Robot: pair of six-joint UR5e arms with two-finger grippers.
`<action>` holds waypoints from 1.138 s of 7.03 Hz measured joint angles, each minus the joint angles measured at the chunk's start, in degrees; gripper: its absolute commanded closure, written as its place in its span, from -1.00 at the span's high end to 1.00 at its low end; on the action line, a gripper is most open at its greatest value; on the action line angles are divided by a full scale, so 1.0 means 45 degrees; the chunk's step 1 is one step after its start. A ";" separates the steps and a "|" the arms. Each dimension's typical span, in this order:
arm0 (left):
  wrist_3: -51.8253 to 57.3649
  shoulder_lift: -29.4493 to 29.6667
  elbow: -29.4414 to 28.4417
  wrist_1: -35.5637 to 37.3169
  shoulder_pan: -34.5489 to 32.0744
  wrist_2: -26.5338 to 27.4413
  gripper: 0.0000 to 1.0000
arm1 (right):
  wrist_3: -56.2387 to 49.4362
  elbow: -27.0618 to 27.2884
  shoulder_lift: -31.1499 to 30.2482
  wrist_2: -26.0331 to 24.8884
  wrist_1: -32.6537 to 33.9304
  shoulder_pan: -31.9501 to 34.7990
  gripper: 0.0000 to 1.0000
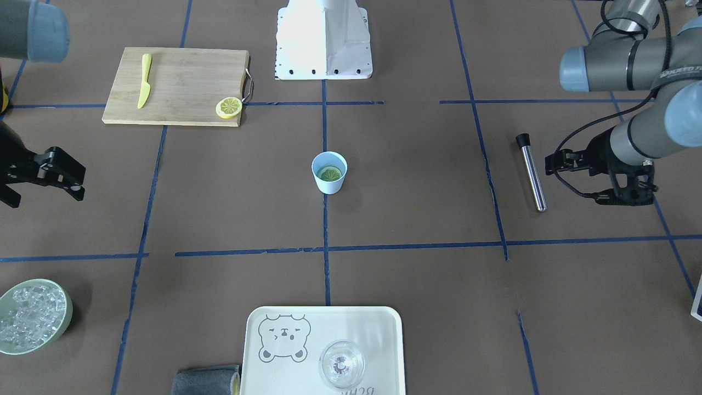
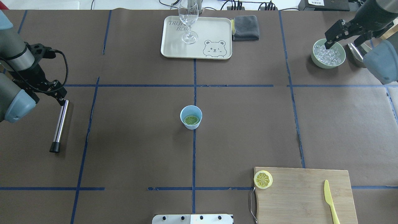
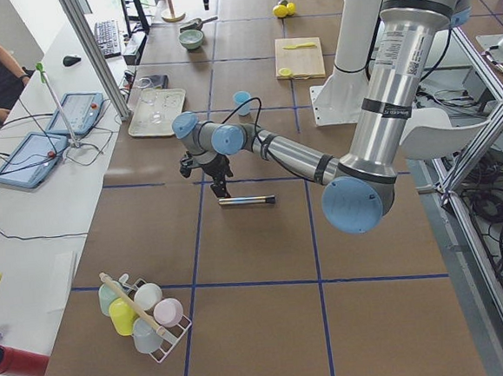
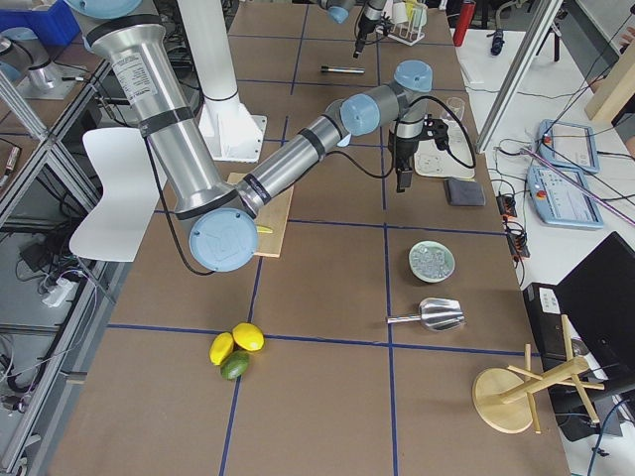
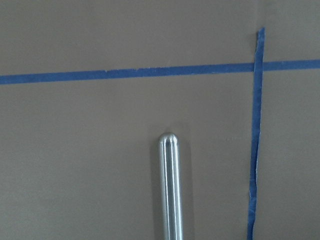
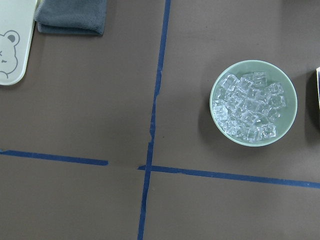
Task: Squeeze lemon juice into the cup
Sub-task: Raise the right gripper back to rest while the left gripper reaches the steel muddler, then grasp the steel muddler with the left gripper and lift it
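A yellow lemon slice [image 2: 263, 179] lies cut face up on the far left corner of a wooden cutting board [image 2: 304, 196]; it also shows in the front-facing view [image 1: 228, 107]. The pale blue cup [image 2: 191, 116] stands upright at the table's middle, with a round citrus slice [image 2: 191, 119] flat inside it. My left gripper [image 2: 59, 93] hovers over the far end of a steel rod [image 2: 59, 124], far left of the cup, and looks open and empty. My right gripper [image 2: 334, 34] hangs open and empty above the green ice bowl [image 2: 329, 56], far from cup and lemon.
A yellow knife [image 2: 330, 199] lies on the board. A cream bear tray [image 2: 199, 49] with a clear stemmed glass [image 2: 188, 18] sits at the far middle, with a grey cloth [image 2: 246, 27] beside it. A metal scoop [image 4: 437, 314] lies right of the ice bowl.
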State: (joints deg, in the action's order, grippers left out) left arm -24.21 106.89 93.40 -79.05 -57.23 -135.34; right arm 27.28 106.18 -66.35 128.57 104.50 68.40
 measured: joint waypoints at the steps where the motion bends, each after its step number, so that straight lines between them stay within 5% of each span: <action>1: -0.0022 -0.0009 -0.0458 -0.0471 0.0315 0.0002 1.00 | -0.0047 0.0010 -0.0028 0.0088 0.0001 0.0106 1.00; 8: -0.0087 -0.0057 -0.1588 -0.1195 0.1004 0.0055 0.98 | -0.0048 0.0313 -0.0060 0.0178 -0.0017 0.0191 1.00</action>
State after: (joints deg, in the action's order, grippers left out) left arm -24.60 106.63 86.25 -84.43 -52.72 -135.09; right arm 27.07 107.59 -66.62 129.37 104.42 69.26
